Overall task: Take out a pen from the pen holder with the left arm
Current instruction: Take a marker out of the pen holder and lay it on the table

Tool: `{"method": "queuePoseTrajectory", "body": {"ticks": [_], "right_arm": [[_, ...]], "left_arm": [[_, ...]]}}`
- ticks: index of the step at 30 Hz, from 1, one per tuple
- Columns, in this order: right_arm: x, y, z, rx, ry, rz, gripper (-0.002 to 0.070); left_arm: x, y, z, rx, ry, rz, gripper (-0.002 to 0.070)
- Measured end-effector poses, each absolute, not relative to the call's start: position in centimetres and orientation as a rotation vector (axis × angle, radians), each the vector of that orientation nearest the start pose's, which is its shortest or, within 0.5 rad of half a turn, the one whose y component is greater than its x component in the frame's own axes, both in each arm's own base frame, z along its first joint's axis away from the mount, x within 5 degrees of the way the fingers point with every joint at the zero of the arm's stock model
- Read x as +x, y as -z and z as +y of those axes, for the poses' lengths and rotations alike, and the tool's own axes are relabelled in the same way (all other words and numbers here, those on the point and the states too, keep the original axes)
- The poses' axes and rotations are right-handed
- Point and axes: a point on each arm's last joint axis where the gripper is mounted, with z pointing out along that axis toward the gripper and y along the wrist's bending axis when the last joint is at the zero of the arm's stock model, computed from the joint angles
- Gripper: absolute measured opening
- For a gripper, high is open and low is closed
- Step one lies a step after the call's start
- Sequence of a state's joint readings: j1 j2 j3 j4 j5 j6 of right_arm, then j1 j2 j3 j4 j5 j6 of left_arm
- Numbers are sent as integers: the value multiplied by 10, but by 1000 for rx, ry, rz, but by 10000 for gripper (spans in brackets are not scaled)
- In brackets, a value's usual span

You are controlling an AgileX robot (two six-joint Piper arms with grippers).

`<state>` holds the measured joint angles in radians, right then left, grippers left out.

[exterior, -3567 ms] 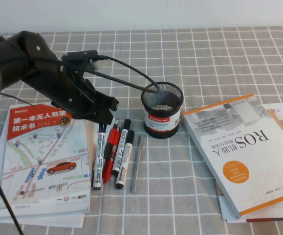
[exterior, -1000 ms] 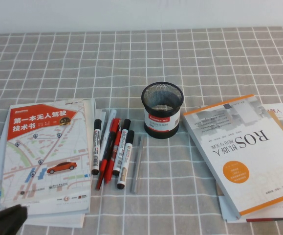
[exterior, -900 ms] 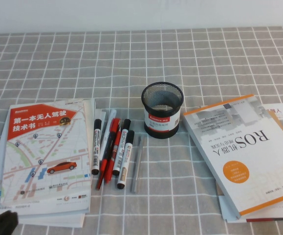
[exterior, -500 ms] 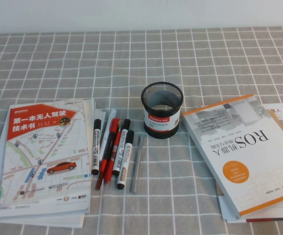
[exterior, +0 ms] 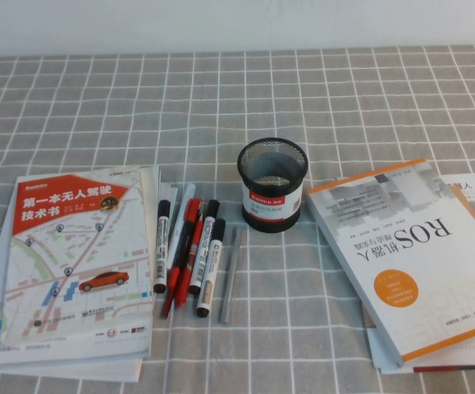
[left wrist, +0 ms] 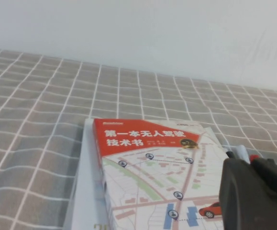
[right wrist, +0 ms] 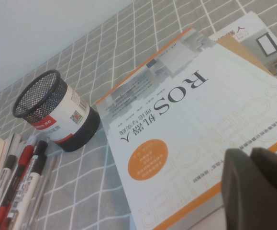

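Nearest, on the robot's side of the pen holder (exterior: 272, 185), both arms sit outside the high view. The left gripper (left wrist: 249, 167) hovers near-left of the holder short of the map-cover book (exterior: 69, 254), its fingers clenched on nothing. The right gripper (right wrist: 250, 163) hangs near-right of the holder short of the ROS book (exterior: 405, 254), its pads looking pressed together and likewise empty.

Farther in, the pens (exterior: 192, 250) lie flat just left of the holder, touching and partly overlapping. No pen shows above the holder's rim, so the taking-out looks done.

Several things could still go wrong, in my judgement. The pens are round and piled, so a nudge or a low sweep by the left arm could send them rolling toward the holder or onto the map-cover book. A fresh reach into the holder would likely find nothing. Fingers closing on its mesh wall could tip it, since it looks light.

Counted:
- Grippers: two.
- Pens: six or seven, the overlap blurring it.
- Titled books: two, each lying on further books or papers I cannot number.
- Pen holder: one.
- Checked tablecloth (exterior: 221, 90): one, running beyond the holder.
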<state>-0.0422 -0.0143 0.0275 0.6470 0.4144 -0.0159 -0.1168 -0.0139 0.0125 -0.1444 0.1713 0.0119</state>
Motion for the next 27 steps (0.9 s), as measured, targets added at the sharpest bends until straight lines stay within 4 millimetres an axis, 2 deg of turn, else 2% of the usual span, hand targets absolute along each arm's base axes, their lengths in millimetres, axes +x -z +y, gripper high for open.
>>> {"method": "queuePoseTrajectory", "body": {"ticks": [6,18,27], "right_arm": [[52,-175,20,411,-606,1824,-13],[52,-175,20,411,-606,1824,-13],[52,-175,20,411,-606,1824,-13]], "left_arm": [[56,-193,-8,89,140,1636,0],[53,-173,-5,143,37,1847,0],[52,-172,-5,150,31,1862,0]]}}
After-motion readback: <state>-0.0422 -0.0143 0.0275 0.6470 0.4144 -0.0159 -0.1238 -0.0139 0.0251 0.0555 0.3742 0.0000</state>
